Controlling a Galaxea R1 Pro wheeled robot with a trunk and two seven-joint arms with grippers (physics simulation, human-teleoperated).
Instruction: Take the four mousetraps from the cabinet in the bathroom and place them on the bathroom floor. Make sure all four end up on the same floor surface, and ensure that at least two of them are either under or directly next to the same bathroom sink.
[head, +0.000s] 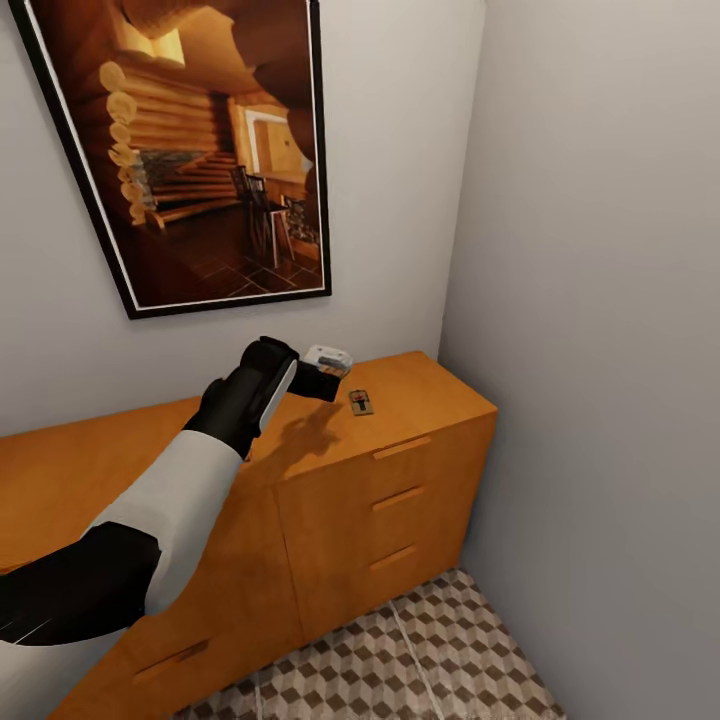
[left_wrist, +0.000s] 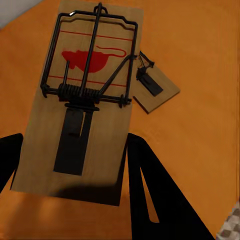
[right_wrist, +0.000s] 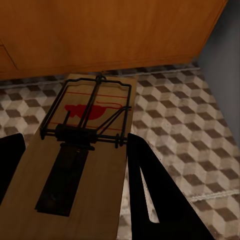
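My left tool (head: 335, 378) hangs over the right end of the cabinet (head: 420, 500), clamped on a trap (left_wrist: 82, 107) — in the left wrist view the wooden board sits between the two dark fingers (left_wrist: 160, 195), its wire bar and red mouse mark facing the camera. Below it a second trap (head: 361, 402) lies flat on the cabinet's orange-brown worktop (head: 440, 385), near the front edge and well short of the corner; in the left wrist view that trap (left_wrist: 156, 87) shows just past the held board's edge.

My right tool (right_wrist: 70, 200) is low, over the floor (right_wrist: 190, 130), and it too is closed on a trap (right_wrist: 80, 160), the board lying between its fingers (right_wrist: 160, 200) with the sprung end pointing toward the cabinet's base (right_wrist: 110, 35). Cube-patterned tiles with pale grout run beneath it up to the cabinet's foot.

Around the scene: a large black-framed picture (head: 200, 150) of a log-cabin interior hangs on the wall behind the cabinet, above my left arm (head: 180, 470). A plain grey side wall (head: 600, 300) closes in tight at the cabinet's right end, leaving a narrow strip of tile in the corner. Slim bar handles (head: 398, 497) mark the drawer fronts — all appear closed. My left arm's shadow falls across the worktop beside the loose trap.
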